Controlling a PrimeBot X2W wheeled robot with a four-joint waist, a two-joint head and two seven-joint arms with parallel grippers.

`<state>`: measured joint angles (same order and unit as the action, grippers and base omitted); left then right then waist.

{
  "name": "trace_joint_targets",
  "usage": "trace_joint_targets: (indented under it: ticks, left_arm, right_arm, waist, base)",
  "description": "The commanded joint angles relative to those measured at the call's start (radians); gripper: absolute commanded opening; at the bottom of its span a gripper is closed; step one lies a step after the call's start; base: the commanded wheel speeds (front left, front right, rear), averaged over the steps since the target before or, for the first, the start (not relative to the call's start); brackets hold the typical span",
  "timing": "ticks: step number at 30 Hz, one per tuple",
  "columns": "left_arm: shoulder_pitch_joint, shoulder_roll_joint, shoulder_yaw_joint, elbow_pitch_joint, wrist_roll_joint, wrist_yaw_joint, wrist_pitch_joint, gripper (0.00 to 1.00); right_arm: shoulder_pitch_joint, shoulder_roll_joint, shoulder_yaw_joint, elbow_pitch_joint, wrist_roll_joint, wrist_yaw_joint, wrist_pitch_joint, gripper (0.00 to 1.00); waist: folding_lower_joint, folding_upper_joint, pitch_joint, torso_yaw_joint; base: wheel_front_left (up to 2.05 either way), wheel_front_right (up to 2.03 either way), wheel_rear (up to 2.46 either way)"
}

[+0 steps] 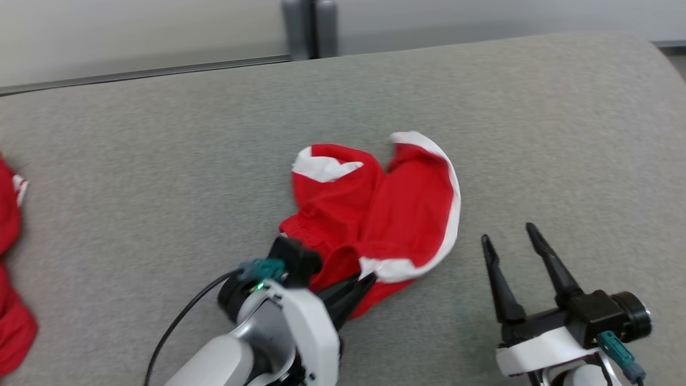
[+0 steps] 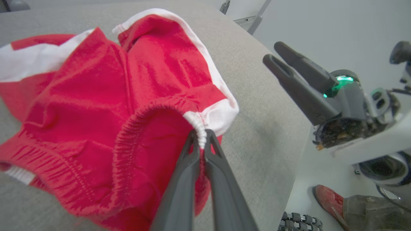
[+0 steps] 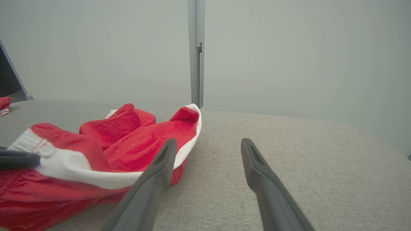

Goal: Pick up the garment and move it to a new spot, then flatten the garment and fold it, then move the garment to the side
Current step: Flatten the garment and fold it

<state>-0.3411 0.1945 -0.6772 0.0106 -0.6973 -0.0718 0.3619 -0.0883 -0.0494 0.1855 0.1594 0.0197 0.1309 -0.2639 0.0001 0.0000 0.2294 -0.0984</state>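
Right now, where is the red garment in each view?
Head view: red garment at centre, near edge in the left gripper.
Left wrist view: red garment across left and centre, waistband pinched.
Right wrist view: red garment at lower left.
Shared landmark: the open right gripper, right of it.

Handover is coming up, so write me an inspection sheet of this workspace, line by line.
Surface: grey fabric-topped table, no stains seen.
Job's things: red garment with white trim, crumpled, mid-table.
Clutter: second red cloth at the table's left edge.
Pincers: left pincer shut on the garment's elastic waistband; right pincer open, beside the garment, holding nothing.
Cables: black cable loops from the left wrist, apart from the garment.
Surroundings: grey post behind the table; a person's shoe on the floor.
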Motion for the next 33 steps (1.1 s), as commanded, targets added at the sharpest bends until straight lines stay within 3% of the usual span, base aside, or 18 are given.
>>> trace_joint_targets:
  ticks: [1, 5, 10, 17, 25, 29, 33]
  left_arm:
    - [0.029, 0.036, 0.002, -0.021, 0.007, 0.007, 0.007, 0.00]
    - [0.108, 0.114, 0.014, -0.069, 0.010, 0.025, 0.015, 0.00]
    - [0.178, 0.192, 0.075, -0.079, 0.031, 0.064, -0.050, 0.00]
    - [0.231, 0.229, 0.155, -0.023, 0.011, 0.090, -0.147, 0.00]
    - [0.211, 0.227, 0.200, 0.060, -0.025, 0.081, -0.196, 0.00]
    - [0.204, 0.234, 0.211, 0.088, -0.032, 0.080, -0.199, 0.00]
    - [0.191, 0.244, 0.221, 0.108, -0.033, 0.082, -0.201, 0.00]
  right_arm:
    - [0.009, -0.003, -0.022, 0.005, -0.011, 0.000, -0.001, 1.00]
    - [0.020, -0.002, -0.064, 0.013, -0.046, 0.000, -0.001, 1.00]
    - [0.024, -0.018, -0.076, 0.027, -0.052, 0.000, -0.001, 1.00]
    - [0.044, -0.067, -0.013, 0.029, 0.043, 0.000, -0.001, 1.00]
    - [0.051, -0.222, 0.242, -0.048, 0.301, 0.000, -0.001, 1.00]
    - [0.019, -0.284, 0.316, -0.057, 0.521, 0.000, -0.001, 1.00]
    - [-0.064, -0.373, 0.436, -0.033, 0.813, 0.000, 0.025, 1.00]
  waist:
    - [-0.0001, 0.0000, -0.007, 0.074]
    - [-0.0001, 0.0000, -0.013, 0.162]
    - [-0.0001, 0.0000, -0.025, 0.222]
    - [-0.0001, 0.0000, -0.042, 0.254]
    - [-0.0001, 0.0000, -0.048, 0.246]
    - [-0.0001, 0.0000, -0.049, 0.236]
    - [-0.0001, 0.0000, -0.046, 0.230]
  base:
    - [0.00, 0.00, 0.00]
    - [0.00, 0.00, 0.00]
    - [0.00, 0.00, 0.00]
    - [0.00, 0.00, 0.00]
    - [0.00, 0.00, 0.00]
    - [0.00, 0.00, 0.00]
    - [0.00, 0.00, 0.00]
